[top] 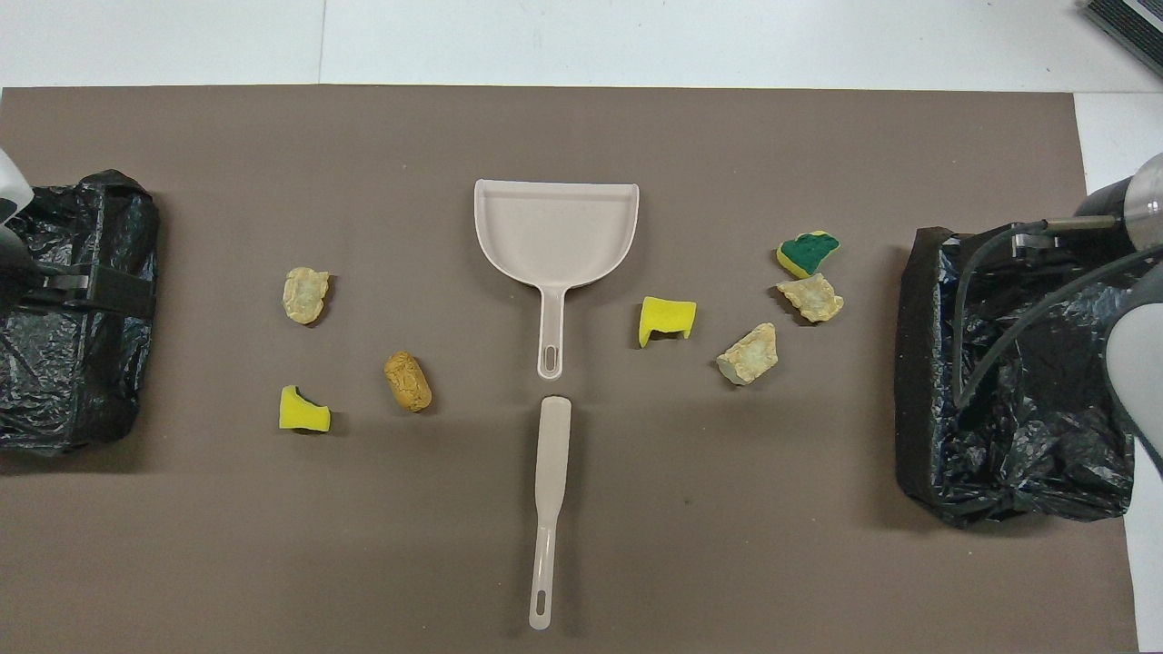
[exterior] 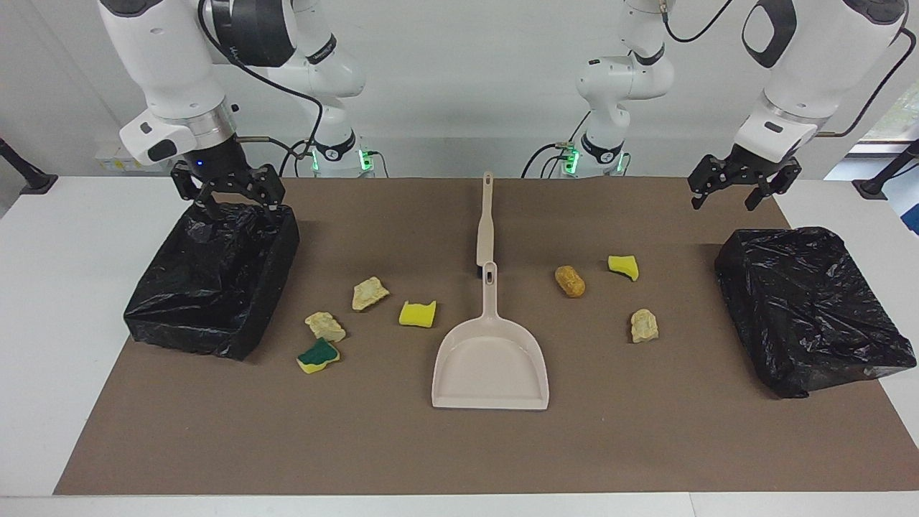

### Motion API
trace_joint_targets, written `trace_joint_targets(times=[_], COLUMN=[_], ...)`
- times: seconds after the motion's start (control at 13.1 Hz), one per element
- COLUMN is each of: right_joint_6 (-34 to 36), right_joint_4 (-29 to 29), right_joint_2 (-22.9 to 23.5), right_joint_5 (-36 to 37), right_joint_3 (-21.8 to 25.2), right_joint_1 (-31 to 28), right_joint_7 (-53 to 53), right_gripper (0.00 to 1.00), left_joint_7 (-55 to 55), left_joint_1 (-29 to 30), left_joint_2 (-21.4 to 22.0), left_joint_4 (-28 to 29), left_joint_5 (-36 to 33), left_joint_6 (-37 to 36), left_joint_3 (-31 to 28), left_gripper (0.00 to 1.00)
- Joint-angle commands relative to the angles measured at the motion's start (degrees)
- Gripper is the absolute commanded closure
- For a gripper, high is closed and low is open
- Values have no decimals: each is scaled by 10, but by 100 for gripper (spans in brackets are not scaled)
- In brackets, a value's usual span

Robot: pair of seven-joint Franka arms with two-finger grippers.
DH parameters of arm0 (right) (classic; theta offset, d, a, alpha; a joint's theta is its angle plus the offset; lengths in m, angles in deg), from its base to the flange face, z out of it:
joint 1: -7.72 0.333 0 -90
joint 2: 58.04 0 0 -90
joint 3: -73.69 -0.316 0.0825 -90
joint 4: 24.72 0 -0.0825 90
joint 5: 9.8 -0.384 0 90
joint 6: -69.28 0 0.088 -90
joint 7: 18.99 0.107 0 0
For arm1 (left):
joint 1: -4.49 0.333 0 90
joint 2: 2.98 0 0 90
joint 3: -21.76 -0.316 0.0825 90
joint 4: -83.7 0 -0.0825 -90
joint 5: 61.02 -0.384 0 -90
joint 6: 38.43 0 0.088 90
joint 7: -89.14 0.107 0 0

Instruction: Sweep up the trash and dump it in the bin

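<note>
1. Right gripper: over the first black-lined bin, at the right arm's end of the worktop. Jaws released, holding nothing.
2. Trash near this bin, on the brown mat: green-and-yellow sponge, pale rocky chunk just beside it, second rocky chunk, yellow sponge bit.
3. Centre: beige dustpan, handle toward the robots. The beige brush lies in line with it, nearer to the robots.
4. Trash toward the left arm's end: brown lump, small yellow sponge, third rocky chunk.
5. Second black-lined bin: at the left arm's end.
6. Left gripper: raised above this bin. Jaws released, empty.
</note>
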Motion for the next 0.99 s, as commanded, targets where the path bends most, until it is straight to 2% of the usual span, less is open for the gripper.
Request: trace_joint_targets(times=[0.0,0.91], right_joint_6=[4,-6], right_joint_4=[11,6], right_joint_2=[6,5], right_joint_5=[-2,-3], right_joint_3=[-3,-3], right_joint_1=[-3,-5], right_joint_7=[-10,-13], right_gripper=[0,0], left_joint_7=[11,10], left_joint_1=[-3,-5], left_joint_2=[-1,-1], left_joint_4=[-10,2], left_joint_5=[8,9], left_joint_6=[-12,-16], left_joint_3=[-7,-6], left_gripper=[0,0])
